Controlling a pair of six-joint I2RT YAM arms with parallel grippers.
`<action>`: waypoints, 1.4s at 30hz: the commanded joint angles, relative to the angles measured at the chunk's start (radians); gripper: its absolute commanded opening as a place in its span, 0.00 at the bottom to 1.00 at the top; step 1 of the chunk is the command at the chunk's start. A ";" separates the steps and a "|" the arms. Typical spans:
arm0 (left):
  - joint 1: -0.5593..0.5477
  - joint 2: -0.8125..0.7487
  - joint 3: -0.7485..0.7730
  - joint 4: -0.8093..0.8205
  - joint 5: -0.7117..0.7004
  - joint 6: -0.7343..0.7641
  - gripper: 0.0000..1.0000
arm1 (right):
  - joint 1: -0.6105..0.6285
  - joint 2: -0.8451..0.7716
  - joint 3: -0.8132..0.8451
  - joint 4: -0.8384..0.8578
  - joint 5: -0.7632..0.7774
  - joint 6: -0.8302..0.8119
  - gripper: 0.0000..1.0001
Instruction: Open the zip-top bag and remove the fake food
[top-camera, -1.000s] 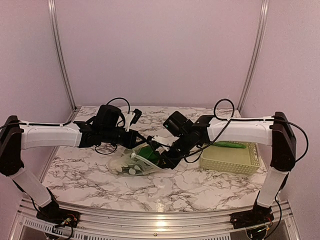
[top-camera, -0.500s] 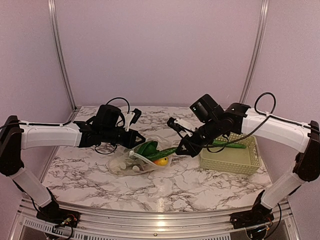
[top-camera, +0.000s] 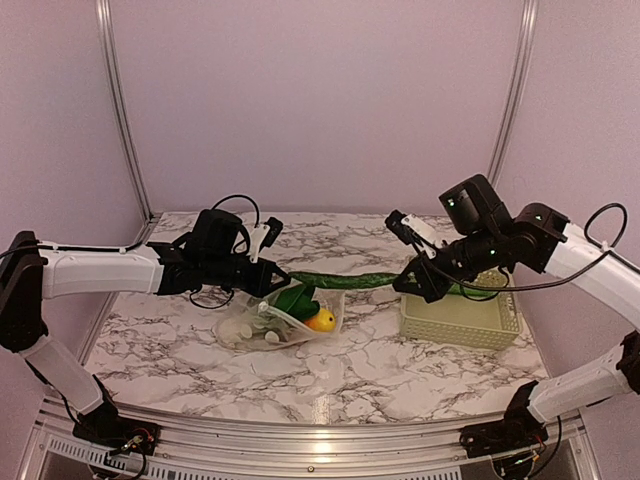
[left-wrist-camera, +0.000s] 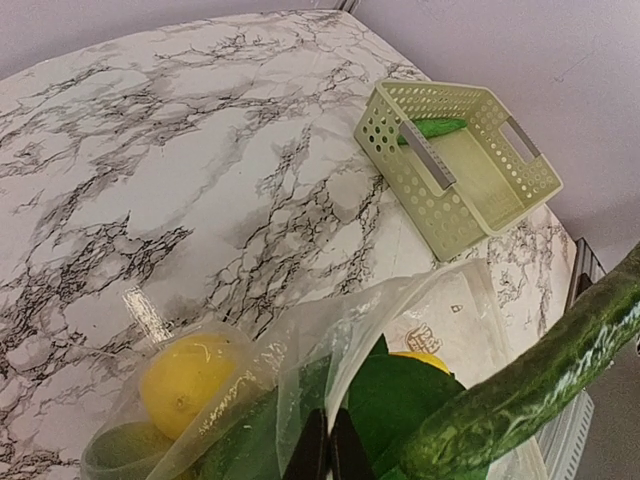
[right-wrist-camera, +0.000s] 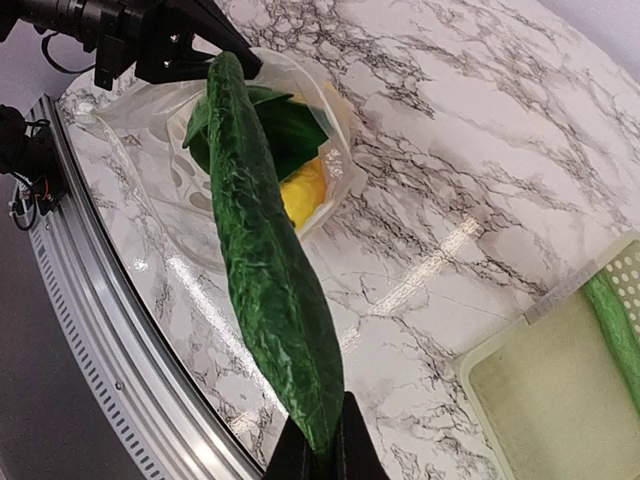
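The zip-top bag (top-camera: 262, 330) lies on the marble table with its mouth open, facing right. My left gripper (top-camera: 276, 284) is shut on the bag's upper edge (left-wrist-camera: 330, 385). My right gripper (top-camera: 408, 283) is shut on one end of a long dark green piece of fake food (top-camera: 340, 281). It holds the piece level above the table, with the far end still over the bag's mouth (right-wrist-camera: 225, 75). A yellow lemon (top-camera: 322, 321) and a green leafy piece (top-camera: 295, 298) remain in the bag. In the left wrist view the lemon (left-wrist-camera: 185, 375) shows through the plastic.
A pale yellow-green lattice basket (top-camera: 460, 322) stands at the right, just beyond my right gripper, with a lighter long green piece (top-camera: 472, 290) inside. It also shows in the left wrist view (left-wrist-camera: 440, 215). The table's metal front rail (right-wrist-camera: 120, 380) runs below the bag.
My right arm has drawn back to the right and risen, pulling the long green piece out of the bag. My left gripper has kept its hold on the bag's edge.
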 joint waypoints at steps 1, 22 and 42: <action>0.000 -0.004 -0.005 -0.037 -0.009 0.012 0.00 | -0.009 -0.073 -0.006 -0.039 0.090 0.084 0.00; 0.000 0.005 -0.001 -0.030 0.002 0.001 0.00 | -0.348 -0.214 -0.192 0.048 0.278 0.213 0.00; 0.005 0.026 0.009 -0.030 0.008 0.007 0.00 | -0.500 -0.211 -0.329 0.086 0.153 0.191 0.00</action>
